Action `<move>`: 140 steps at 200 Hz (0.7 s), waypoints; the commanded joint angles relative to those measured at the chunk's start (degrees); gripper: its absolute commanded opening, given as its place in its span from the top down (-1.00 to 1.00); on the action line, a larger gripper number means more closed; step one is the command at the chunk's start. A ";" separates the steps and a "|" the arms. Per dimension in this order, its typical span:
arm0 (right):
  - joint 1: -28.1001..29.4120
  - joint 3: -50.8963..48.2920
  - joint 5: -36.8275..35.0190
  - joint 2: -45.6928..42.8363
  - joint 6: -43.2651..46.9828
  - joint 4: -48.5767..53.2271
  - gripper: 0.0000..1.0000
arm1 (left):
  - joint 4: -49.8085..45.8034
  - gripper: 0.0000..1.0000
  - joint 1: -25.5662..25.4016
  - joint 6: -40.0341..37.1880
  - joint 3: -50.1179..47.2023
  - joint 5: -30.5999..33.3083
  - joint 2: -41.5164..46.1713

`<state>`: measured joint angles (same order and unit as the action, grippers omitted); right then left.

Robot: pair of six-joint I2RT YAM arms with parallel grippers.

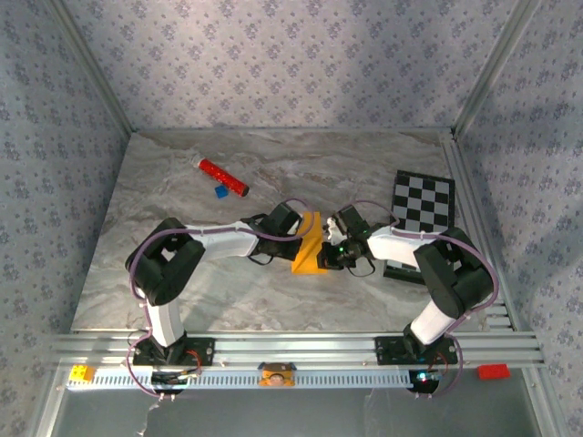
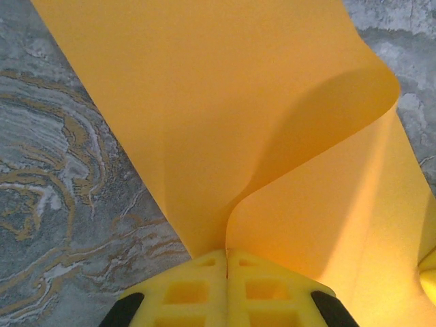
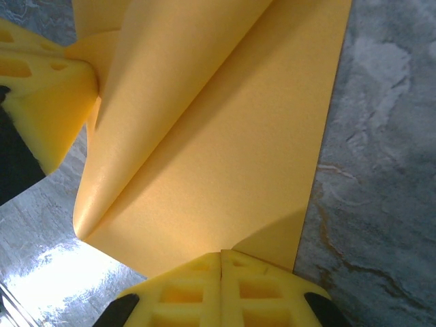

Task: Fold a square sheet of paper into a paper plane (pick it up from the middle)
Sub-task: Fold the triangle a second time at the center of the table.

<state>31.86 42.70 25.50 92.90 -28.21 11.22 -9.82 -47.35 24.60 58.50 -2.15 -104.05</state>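
Pinching the square sheet of paper (image 1: pixel 309 246) from opposite sides, the left tool (image 2: pixel 227 253) and right tool (image 3: pixel 221 254) are both clamped shut on it, holding it bowed over the middle of the surface (image 1: pixel 228 296). The paper curves loosely with one soft fold. No nose or wings show, so I judge most folding remains.

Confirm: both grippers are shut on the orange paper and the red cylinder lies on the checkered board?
No: top external shows the red cylinder on the bare table toward the far left, apart from the checkered board at right. The left gripper and right gripper are shut on the orange paper.
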 commanded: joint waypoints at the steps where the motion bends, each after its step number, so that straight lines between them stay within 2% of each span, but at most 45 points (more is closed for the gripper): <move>1: -0.14 -0.26 -2.55 2.02 0.47 4.16 0.87 | -0.99 0.94 0.20 -0.88 0.51 -0.58 -1.75; 63: -1.54 -0.12 -0.16 -1.68 -1.11 1.94 0.80 | -0.97 0.95 0.19 -0.39 -0.06 -1.08 -1.76; 101: -5.32 -5.03 7.51 -5.94 -11.64 -15.60 0.90 | -1.10 0.96 0.23 0.78 -0.79 -1.10 -2.03; 140: -3.47 -4.39 9.94 -2.98 -17.78 -23.66 1.00 | -0.60 0.97 0.24 1.42 -1.67 -1.05 -2.21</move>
<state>26.92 38.37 31.92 88.16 -39.75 -4.40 -9.10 -47.35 25.15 58.46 -2.33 -104.29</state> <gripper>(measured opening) 0.054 0.044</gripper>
